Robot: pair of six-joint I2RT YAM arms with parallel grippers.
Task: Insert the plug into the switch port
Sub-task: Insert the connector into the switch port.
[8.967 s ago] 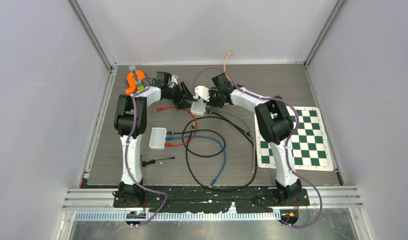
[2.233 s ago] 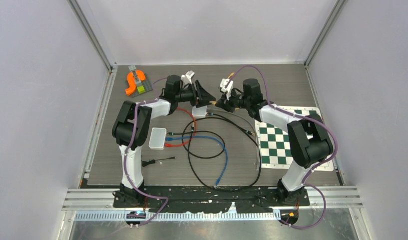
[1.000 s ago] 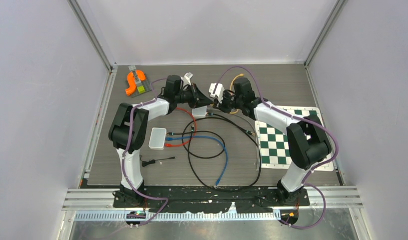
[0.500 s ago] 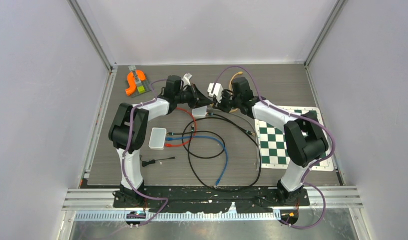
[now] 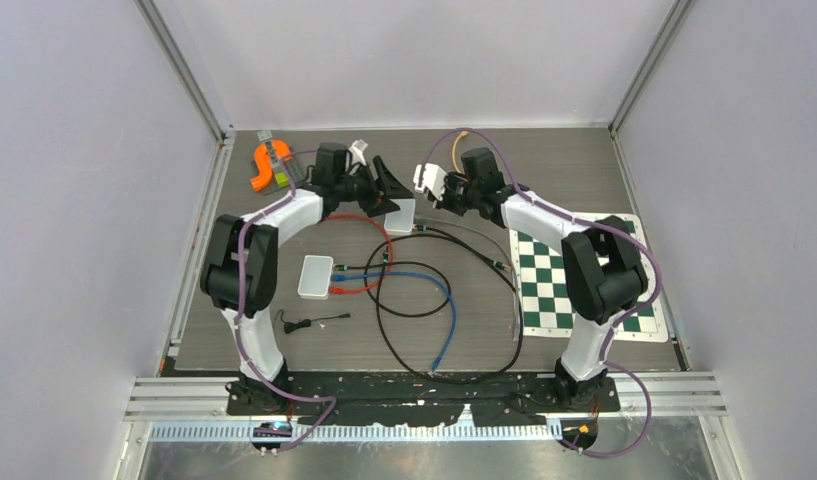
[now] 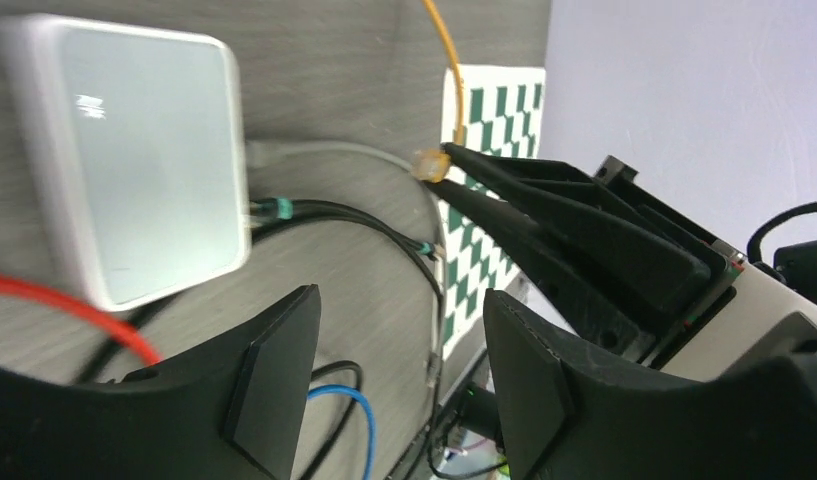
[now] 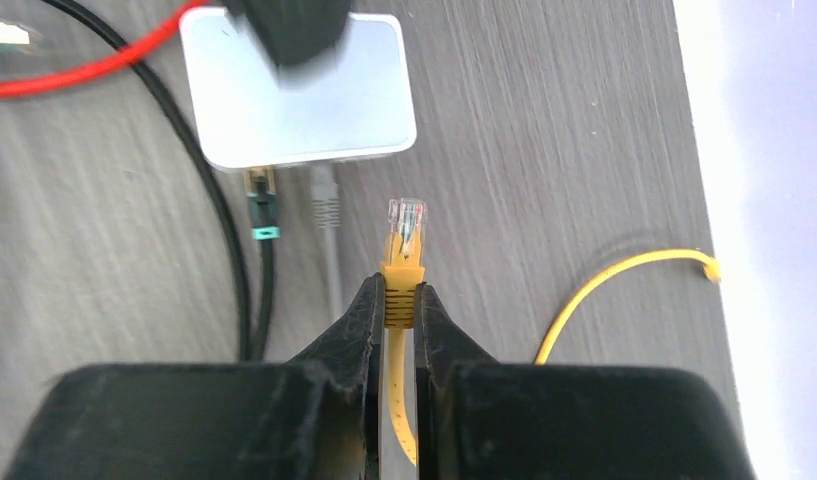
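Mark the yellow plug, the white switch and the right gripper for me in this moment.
yellow plug [image 7: 405, 220]: right wrist view, on its clear connector tip.
white switch [image 7: 304, 105]: right wrist view, on its flat top face.
right gripper [image 7: 399, 297]: right wrist view, midway between the fingertips pinching the plug's boot.

1 overhead, 2 wrists; shared switch [image 7: 304, 110]

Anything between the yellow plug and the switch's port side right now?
Nothing visible. The yellow plug, clamped in the right gripper, faces the switch across bare table. The grey cable and black cable sit plugged in beside its line.
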